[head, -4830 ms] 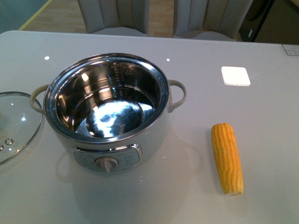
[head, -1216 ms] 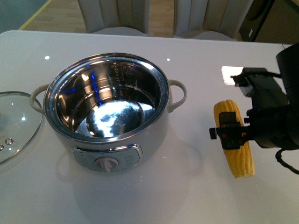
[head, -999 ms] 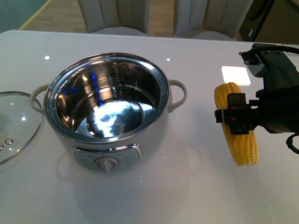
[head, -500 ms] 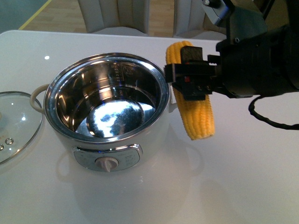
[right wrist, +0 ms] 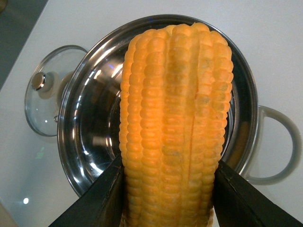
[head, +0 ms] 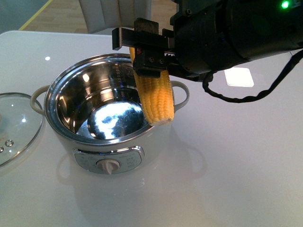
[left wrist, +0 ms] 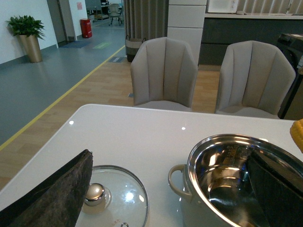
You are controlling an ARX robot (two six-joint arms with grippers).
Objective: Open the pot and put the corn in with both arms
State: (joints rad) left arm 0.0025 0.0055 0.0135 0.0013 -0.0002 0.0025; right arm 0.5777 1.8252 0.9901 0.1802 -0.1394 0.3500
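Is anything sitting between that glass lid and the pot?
No. In the front view only bare white table shows between the glass lid and the pot; the left wrist view agrees.

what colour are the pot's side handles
Cream-white, matching the pot body; the handle shows best in the front view.

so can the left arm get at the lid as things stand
Probably yes. The lid lies flat on the table beside the pot, knob up, with nothing on it. The left pincer is open but still well away from it, high above the table, and the right pincer with the corn is over the pot instead.
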